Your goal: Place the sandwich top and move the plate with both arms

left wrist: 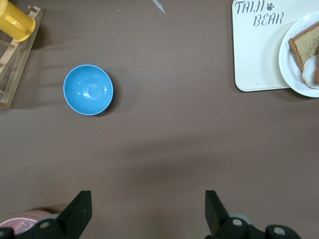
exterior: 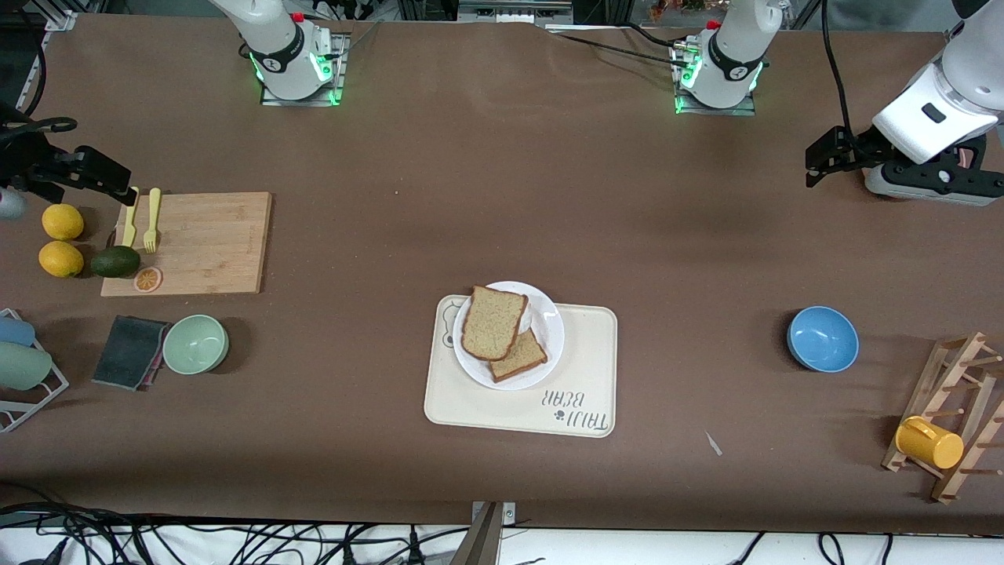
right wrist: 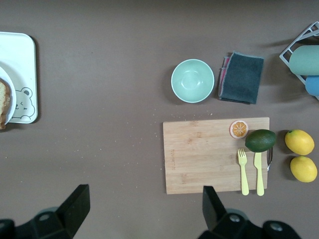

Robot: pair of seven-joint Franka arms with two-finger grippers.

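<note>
The brown desk [exterior: 502, 196] is long, and the cream tray [exterior: 596, 329] near its middle is the thing to steer by. Both arms wait well away from it. The left claw [exterior: 820, 161] hangs over bare desk toward its own end, fingers spread wide with nothing between them. The right claw [exterior: 98, 174] sits over the edge of the cutting board [exterior: 212, 243] at the other end, and its wrist view shows it just as wide open and empty.

On the tray sits the white plate [exterior: 549, 329], pushed to the tray's corner toward the right arm and the bases. The bread top [exterior: 492, 322] lies flat on the plate, overlapping a darker slice [exterior: 522, 357] that pokes out on the camera side. Its long axis runs roughly from bases to camera, tilted a little; I think the domed edge faces the camera, though the overlap makes that hard to judge.

To do this well, I'd pinch the top by its crust, square it over the darker slice, then grip opposite rims of the plate and lift evenly.
</note>
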